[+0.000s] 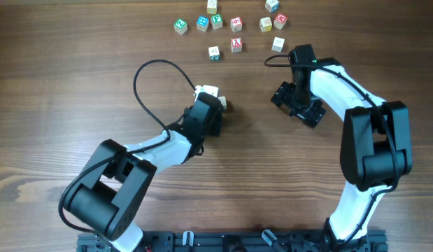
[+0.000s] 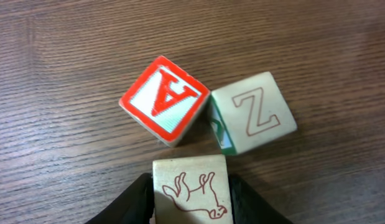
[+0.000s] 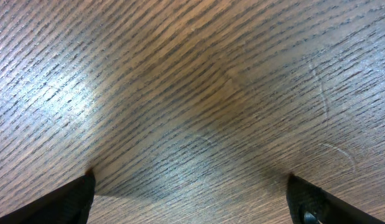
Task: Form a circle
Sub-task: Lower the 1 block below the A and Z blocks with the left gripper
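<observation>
Building the circle: third block joins the cluster, mid-worktop (image 1: 62, 105).
My left tool (image 2: 191, 210) is narrow, gripping the animal block (image 2: 191, 183) at 6 o'clock of the touching red A block (image 2: 165, 99) and Z block (image 2: 254, 112). Next, I reckon: let go and fetch loose blocks (image 1: 236, 25) from 12 o'clock. My right tool (image 3: 192, 196) gapes wide, empty. No containers.

Three small wooden cubes sit bunched together. The red cube (image 2: 164, 99) shows a red-framed A and is turned cornerwise, touching the Z cube (image 2: 254, 112), which is pale with a red-outlined Z. The animal cube (image 2: 191, 190), pale with a red animal drawing, lies just below both, between my left fingers (image 2: 137, 202). Whether they press it, I can't tell.
</observation>
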